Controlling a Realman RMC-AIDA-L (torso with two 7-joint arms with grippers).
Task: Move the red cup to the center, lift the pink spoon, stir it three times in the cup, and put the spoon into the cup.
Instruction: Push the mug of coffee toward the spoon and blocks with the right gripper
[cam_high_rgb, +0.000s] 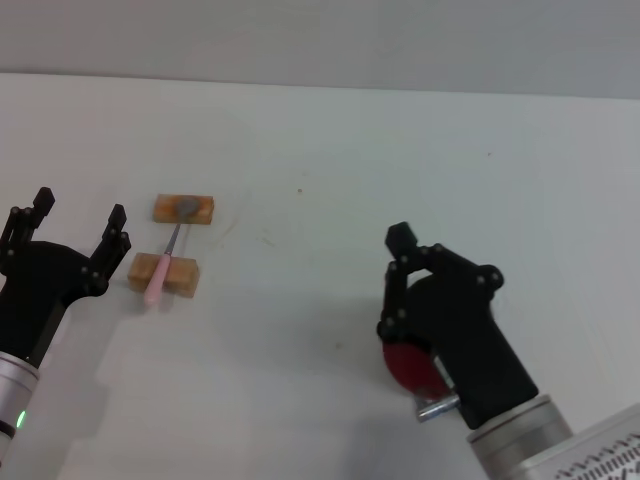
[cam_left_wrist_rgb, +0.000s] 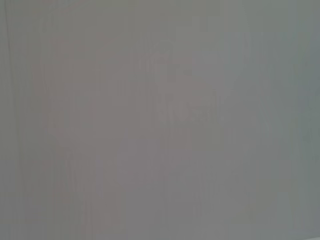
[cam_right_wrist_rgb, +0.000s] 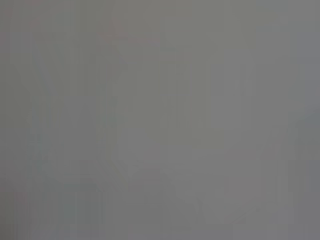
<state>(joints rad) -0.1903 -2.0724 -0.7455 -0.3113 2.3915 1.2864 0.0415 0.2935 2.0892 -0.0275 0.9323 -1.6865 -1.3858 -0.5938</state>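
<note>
Left gripper (cam_high_rgb: 78, 222): I see matte black fingers spread wide, near the spoon's left.
Right gripper (cam_high_rgb: 400, 290): black, blocky; closed; over the cup.
Rounded dark-red ceramic cup (cam_high_rgb: 408, 366): mostly hidden beneath my right gripper.
Thin pink-handled spoon with grey metal bowl (cam_high_rgb: 163, 268): bridging two tan wooden blocks (cam_high_rgb: 183, 208).
White smooth table (cam_high_rgb: 330, 170): matte.

One red cup (cam_high_rgb: 405, 368), one pink spoon (cam_high_rgb: 163, 270), two wooden blocks (cam_high_rgb: 184, 208), two grippers (cam_high_rgb: 78, 225).

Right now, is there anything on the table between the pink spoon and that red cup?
No. In the head view, only bare white table lies between the pink spoon and the red cup.
</note>
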